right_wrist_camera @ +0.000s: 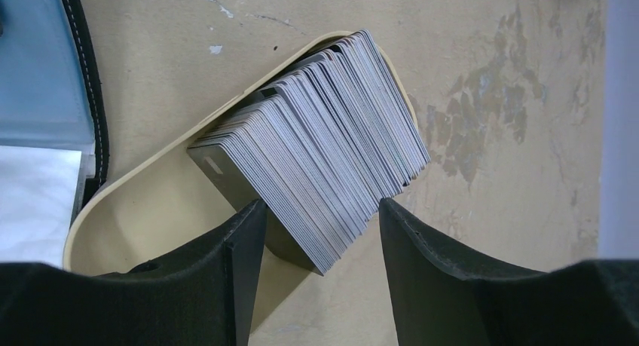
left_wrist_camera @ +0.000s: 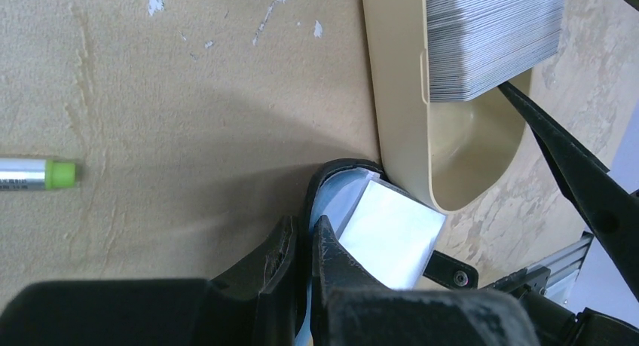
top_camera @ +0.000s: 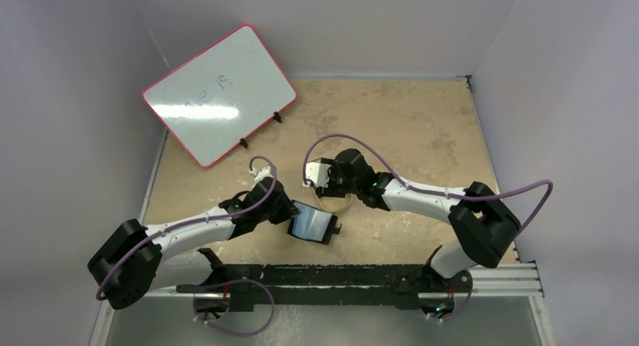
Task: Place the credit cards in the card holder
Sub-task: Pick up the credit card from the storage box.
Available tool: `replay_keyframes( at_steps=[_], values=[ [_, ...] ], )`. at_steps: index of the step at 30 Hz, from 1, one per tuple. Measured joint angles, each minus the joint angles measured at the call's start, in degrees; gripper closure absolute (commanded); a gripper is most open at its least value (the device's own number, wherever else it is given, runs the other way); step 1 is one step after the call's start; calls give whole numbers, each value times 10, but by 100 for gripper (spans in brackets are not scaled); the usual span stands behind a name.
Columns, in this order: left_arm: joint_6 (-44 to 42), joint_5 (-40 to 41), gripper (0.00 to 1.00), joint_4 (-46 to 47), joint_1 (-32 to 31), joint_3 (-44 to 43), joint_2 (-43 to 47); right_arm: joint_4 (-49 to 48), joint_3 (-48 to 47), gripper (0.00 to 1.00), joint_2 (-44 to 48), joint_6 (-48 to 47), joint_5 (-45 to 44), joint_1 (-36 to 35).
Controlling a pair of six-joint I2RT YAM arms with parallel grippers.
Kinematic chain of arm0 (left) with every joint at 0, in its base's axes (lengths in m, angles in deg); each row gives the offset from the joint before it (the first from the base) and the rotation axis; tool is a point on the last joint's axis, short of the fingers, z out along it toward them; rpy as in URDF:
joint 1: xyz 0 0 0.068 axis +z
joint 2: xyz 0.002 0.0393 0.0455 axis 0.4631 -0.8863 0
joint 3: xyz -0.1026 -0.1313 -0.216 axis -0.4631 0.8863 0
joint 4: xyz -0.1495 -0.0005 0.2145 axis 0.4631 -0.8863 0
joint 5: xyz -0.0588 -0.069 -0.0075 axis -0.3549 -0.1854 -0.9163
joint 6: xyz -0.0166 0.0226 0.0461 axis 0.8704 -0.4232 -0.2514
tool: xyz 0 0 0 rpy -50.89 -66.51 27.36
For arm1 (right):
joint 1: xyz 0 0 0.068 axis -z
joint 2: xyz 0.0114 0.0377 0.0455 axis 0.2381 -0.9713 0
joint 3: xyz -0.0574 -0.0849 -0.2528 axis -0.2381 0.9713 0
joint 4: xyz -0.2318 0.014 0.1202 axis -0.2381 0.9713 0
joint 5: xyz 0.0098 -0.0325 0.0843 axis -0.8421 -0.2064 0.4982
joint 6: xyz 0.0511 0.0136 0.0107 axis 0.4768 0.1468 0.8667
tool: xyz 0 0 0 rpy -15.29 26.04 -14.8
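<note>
The credit cards [right_wrist_camera: 324,150] are a thick, slanted grey-white stack standing on edge in a tan oval tin [right_wrist_camera: 136,210]. My right gripper [right_wrist_camera: 320,210] is open, with its jaws on either side of the stack's lower corner. Its left fingertip [right_wrist_camera: 252,214] is right at the dark end card and its right fingertip [right_wrist_camera: 392,210] stands apart. The card holder [left_wrist_camera: 388,237] lies open against the tin, bluish inside, with its snap tab [left_wrist_camera: 450,269] sticking out. My left gripper [left_wrist_camera: 305,229] is shut on the holder's black edge. From above, the card holder [top_camera: 313,224] sits between both grippers.
A silver pen [left_wrist_camera: 38,173] with a green band lies on the table left of the holder. A pink-framed whiteboard [top_camera: 218,93] stands propped at the back left. The right gripper's black finger [left_wrist_camera: 580,188] reaches over the tin [left_wrist_camera: 444,157] to the cards. Grey walls enclose the table.
</note>
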Motion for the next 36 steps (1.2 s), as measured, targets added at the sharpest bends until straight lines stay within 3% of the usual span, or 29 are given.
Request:
replay_keyframes(
  at_steps=[20, 36],
  values=[
    [2, -29, 100, 11, 14, 0, 12, -7, -7, 43, -36, -63, -19, 0],
    [16, -45, 95, 16, 15, 30, 29, -26, -7, 70, -33, -61, -47, 0]
  ],
)
